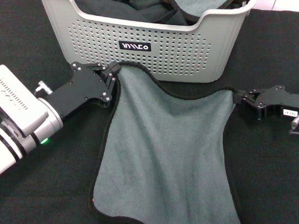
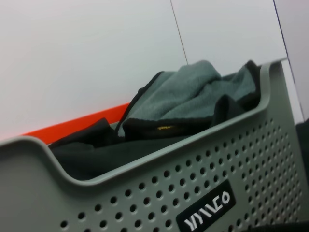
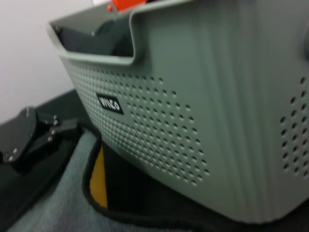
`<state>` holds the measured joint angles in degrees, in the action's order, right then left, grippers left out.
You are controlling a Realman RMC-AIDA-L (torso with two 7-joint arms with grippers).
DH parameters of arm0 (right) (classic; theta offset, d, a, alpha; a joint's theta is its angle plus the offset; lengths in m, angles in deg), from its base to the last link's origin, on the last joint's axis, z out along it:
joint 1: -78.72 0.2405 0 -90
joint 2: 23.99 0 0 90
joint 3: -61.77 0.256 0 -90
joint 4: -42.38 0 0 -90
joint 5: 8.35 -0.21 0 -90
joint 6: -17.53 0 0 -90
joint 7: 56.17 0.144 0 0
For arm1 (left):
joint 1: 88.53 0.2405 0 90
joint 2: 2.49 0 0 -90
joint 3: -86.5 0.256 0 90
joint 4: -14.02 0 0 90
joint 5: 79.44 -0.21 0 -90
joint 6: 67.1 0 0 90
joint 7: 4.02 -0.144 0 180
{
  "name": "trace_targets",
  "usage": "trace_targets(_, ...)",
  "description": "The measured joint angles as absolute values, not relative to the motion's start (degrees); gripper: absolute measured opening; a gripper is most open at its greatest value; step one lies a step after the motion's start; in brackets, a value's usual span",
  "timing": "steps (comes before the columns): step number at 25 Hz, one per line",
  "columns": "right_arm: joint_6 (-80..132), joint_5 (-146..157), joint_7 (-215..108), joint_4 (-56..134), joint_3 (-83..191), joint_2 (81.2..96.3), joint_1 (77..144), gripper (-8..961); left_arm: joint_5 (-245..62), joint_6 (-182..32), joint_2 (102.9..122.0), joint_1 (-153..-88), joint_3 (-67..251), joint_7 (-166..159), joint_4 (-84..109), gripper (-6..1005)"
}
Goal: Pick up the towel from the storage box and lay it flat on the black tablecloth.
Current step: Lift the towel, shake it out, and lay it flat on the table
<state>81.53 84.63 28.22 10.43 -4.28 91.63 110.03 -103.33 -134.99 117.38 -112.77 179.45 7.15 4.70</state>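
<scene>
Between my two end effectors the towel (image 1: 167,153) lies spread grey-green face up on the black tablecloth (image 1: 266,190), in front of the box (image 1: 143,45). My left end effector (image 1: 113,71) is clenched on the towel's far left corner, and my right end effector (image 1: 239,97) pinches the far right corner. The far edge sags in a curve between the two corners, toward me and away from the box wall. From that edge the towel's long axis runs straight back toward my body, and its near edge is close to my base.

Both end effectors are at the towel already, one per corner, so neither is nearer. I judge the next move turns on that slack. The corners want drawing apart, or setting down evenly, so the far edge straightens before I let go. The left corner sits just beside the box, the right one a little farther from it.

My head view alone shows the whole spread and both grasps. My right wrist view shows a strip of the yellow-orange face (image 3: 99,176) turned up along the black trim close under the box, with my left end effector (image 3: 34,137) beyond it. My left wrist view shows only the box, with more grey-green plush (image 2: 193,94) and dark cloth (image 2: 91,150) heaped inside.
</scene>
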Motion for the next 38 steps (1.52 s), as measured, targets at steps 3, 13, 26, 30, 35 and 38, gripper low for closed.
trace_targets(3,80.03,85.17,28.96,8.88,-5.1,91.73,109.99,14,-103.41,-131.95,117.53,-112.51,179.41,4.72,2.85,23)
trace_targets(13,76.59,85.5,30.12,8.24,-7.74,91.93,112.55,13,-103.07,-127.7,117.45,-111.87,179.31,0.97,-0.66,25)
trace_targets(26,73.63,86.48,34.97,6.93,-10.26,91.56,113.0,14,-103.06,-124.58,117.3,-110.25,179.27,-0.27,-1.34,27)
trace_targets(30,72.78,86.66,35.6,6.93,-10.42,91.57,112.91,14,-103.02,-124.52,117.32,-110.13,179.22,-1.16,-1.1,28)
trace_targets(35,71.56,86.71,35.63,7.36,-10.56,91.66,112.84,13,-102.99,-124.07,117.59,-110.14,179.22,-3.44,-0.92,28)
trace_targets(38,71.13,86.71,35.78,7.39,-10.56,91.68,112.54,12,-102.99,-124.05,117.69,-110.15,179.22,-3.79,-0.85,29)
